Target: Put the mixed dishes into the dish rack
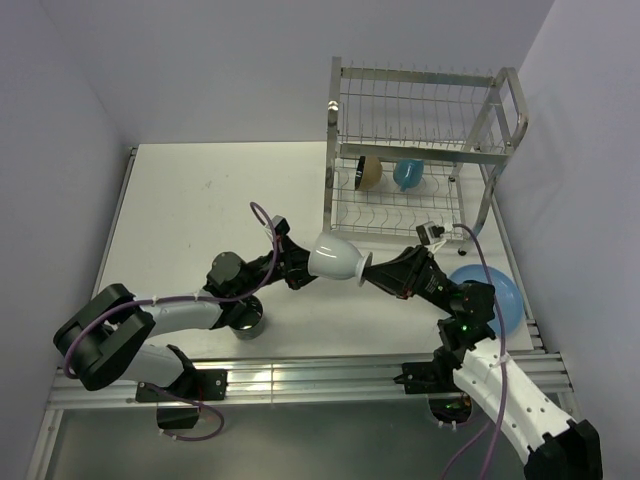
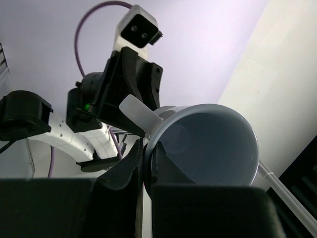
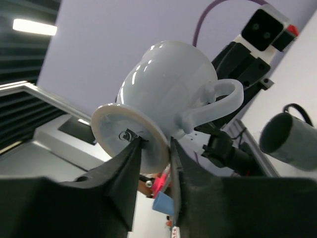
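The left arm (image 1: 185, 315) and right arm (image 1: 510, 390) are showing white shells, black joints; purple cables (image 3: 204, 17) are looping behind the black fingers (image 3: 124, 178).

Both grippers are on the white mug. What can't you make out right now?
Dark mug: top view, mostly under the left arm.
Light blue plate: top view, partly behind the right arm.
Bowl and light blue mug in the dish rack: too small, behind wires; seating unclear.
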